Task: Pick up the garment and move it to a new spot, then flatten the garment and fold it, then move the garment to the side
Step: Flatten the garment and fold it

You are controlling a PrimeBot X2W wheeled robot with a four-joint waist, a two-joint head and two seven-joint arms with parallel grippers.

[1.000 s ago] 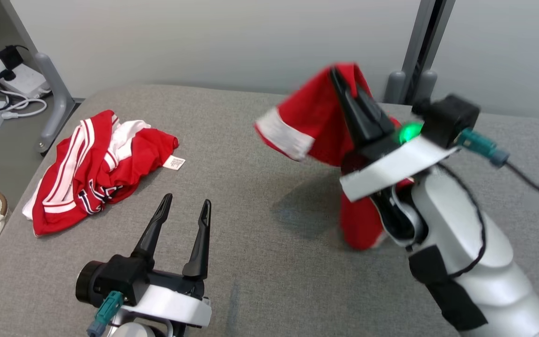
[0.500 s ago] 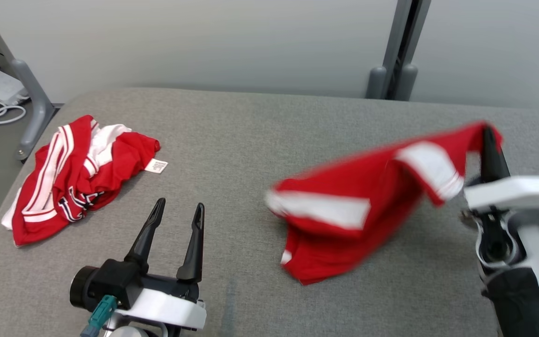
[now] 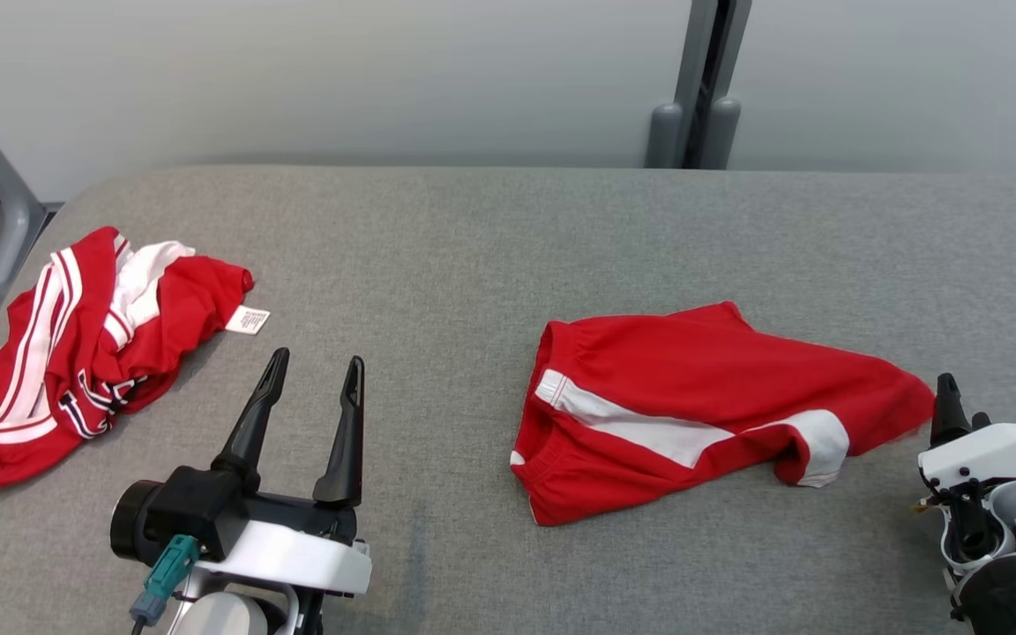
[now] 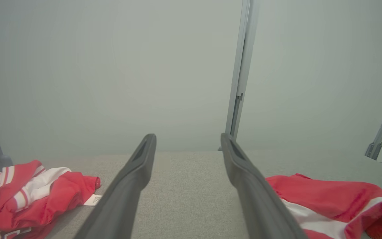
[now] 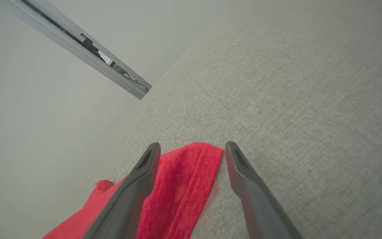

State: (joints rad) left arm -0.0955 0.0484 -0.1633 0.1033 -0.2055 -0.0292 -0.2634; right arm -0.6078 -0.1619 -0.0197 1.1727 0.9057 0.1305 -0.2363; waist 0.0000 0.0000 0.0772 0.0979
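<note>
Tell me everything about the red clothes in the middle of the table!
The garment is red, soft knit-looking cloth with a white stripe and a gathered waistband at its left end, so it looks like shorts. It lies spread but wrinkled on the gray table, its lower right edge folded over. Its right corner lies between the open fingers of the right gripper, unpinched. Nothing else touches it.

Red garment point(image 3: 702, 406) now lies on the table point(image 3: 473, 247) instead of hanging from the right gripper point(image 5: 192, 145); its jaws are now apart.
</note>
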